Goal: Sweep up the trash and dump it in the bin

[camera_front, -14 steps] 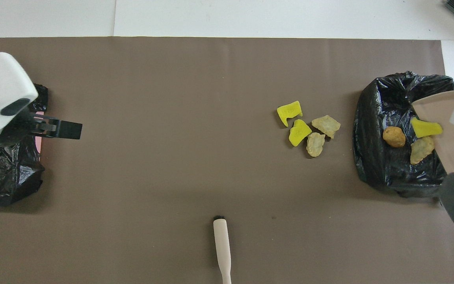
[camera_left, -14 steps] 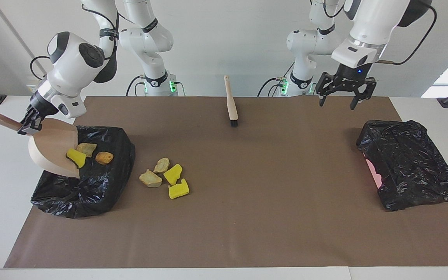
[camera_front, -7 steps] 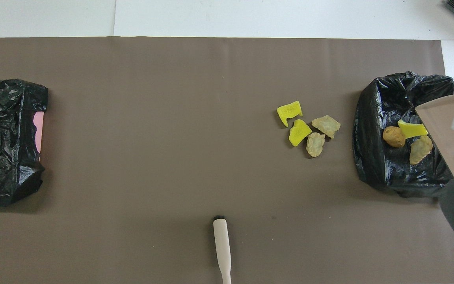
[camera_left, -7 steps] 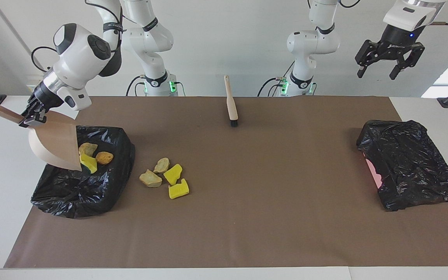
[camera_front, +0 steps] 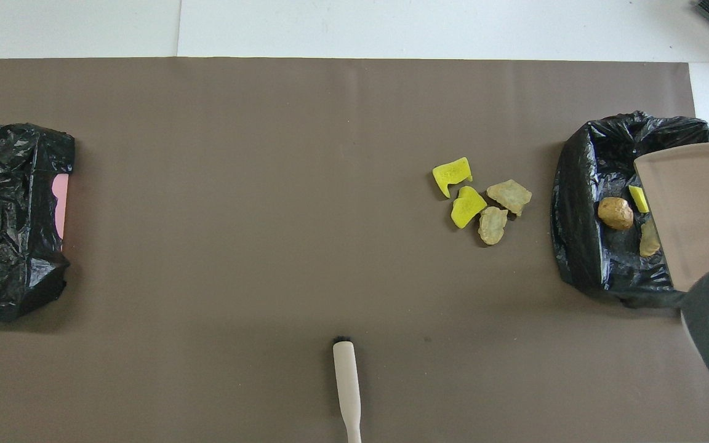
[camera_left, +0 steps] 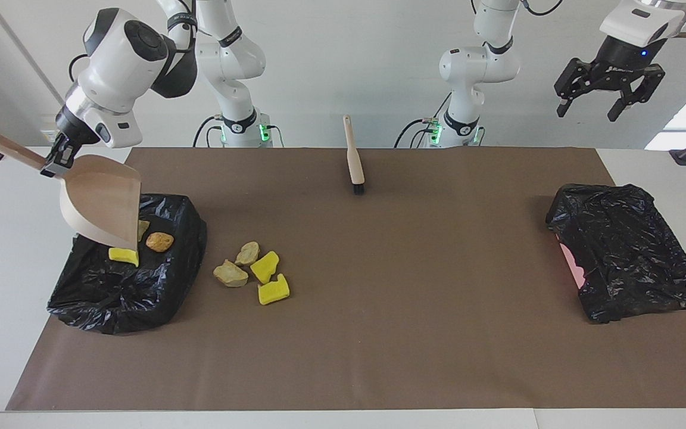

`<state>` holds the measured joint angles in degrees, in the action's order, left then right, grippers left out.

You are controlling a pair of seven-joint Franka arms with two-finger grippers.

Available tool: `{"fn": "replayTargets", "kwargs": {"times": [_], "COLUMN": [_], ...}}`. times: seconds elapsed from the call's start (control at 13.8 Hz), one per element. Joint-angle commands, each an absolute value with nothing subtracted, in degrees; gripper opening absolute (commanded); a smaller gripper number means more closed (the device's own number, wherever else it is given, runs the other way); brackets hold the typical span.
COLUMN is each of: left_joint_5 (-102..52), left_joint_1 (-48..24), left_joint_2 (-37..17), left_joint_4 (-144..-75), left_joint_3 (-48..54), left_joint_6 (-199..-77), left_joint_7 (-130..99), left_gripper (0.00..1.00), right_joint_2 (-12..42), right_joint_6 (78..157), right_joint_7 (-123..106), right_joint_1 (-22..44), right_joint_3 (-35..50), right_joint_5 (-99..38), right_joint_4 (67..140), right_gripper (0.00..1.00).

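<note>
While the right gripper (camera_left: 57, 162) holds the handle of the dustpan (camera_left: 102, 205) clamped and keeps it tipped, mouth down, over the bin (camera_left: 158, 280) at the right arm's end of the table, three pieces of trash (camera_left: 159, 241) lie inside the bag. The four other pieces (camera_left: 252, 271) rest on the mat just beside this bin, toward the table's middle, so the right arm is the nearer one. The brush (camera_left: 354, 156) lies close to the robots, its long axis pointing away from them. The left gripper (camera_left: 607, 102), open and empty, hangs high above the other bin (camera_left: 629, 250). Compared with a second ago, the yellow piece has slid off the dustpan into the bag, and the left gripper has risen.
</note>
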<state>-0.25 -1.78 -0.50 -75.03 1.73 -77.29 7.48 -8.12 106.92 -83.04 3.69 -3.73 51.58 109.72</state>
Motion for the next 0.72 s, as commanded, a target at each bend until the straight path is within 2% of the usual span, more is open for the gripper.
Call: {"fn": "replayTargets", "kwargs": {"times": [0.0,0.14,0.65], "left_joint_5": [-0.4,-0.4,-0.4], "left_joint_1": [-0.9,-0.9,-0.9], "left_joint_2": [2.8,5.9,6.0], "left_joint_4": [-78.2,-84.2,-84.5], "left_joint_3": [1.2,1.2,1.2], "left_joint_6": [-76.3,-81.3,-79.6], "left_joint_7": [8.7,8.6,7.8], "left_gripper": [1.00,1.00,1.00], "right_joint_2": [-8.0,-8.1,-7.5], "right_joint_6": [99.3,96.3,96.1], "right_joint_7": [-74.4,-67.6,-42.8], "right_joint_1": [4.2,4.2,4.7], "right_joint_3": [0.8,3.2,3.9], "right_joint_5": [48.6,42.9,24.1], "right_joint_4": [107.1,106.7,106.7], "right_gripper": [0.00,0.00,0.00]}}
